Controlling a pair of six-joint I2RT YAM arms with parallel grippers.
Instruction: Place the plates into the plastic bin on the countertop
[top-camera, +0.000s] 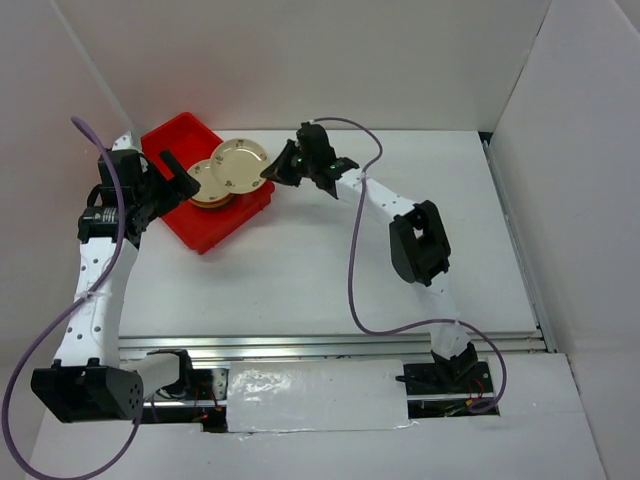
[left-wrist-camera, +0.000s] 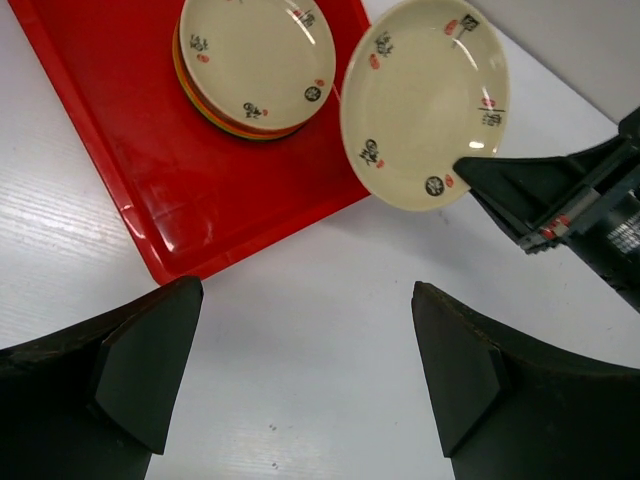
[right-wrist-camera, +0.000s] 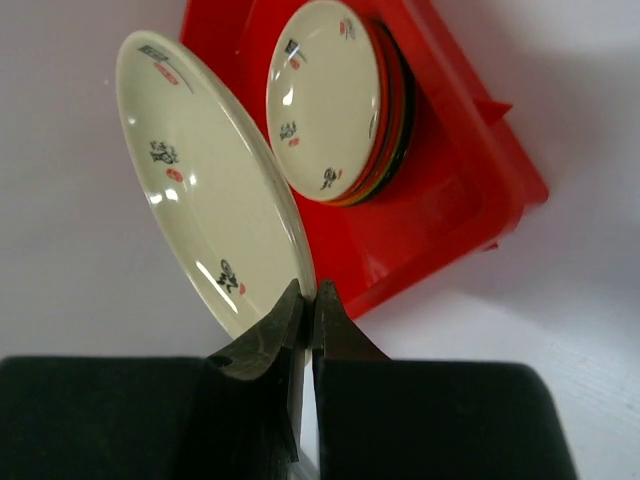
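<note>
Bin (top-camera: 205, 232): red, shallow, on the white worktop (top-camera: 300, 270) at its far left.
Stack (left-wrist-camera: 255, 60): plates piled inside the bin; the top one is beige with dark and red marks, with orange, green and dark rims showing beneath.
Plate (right-wrist-camera: 200, 190): beige, same marks, tilted, raised over the bin's edge just beside the stack.
Right tool (right-wrist-camera: 310, 305): clamped tight on that plate's rim.
Left tool (left-wrist-camera: 305, 345): jaws spread wide, gripping nothing, poised over the worktop by the bin's near corner.
</note>
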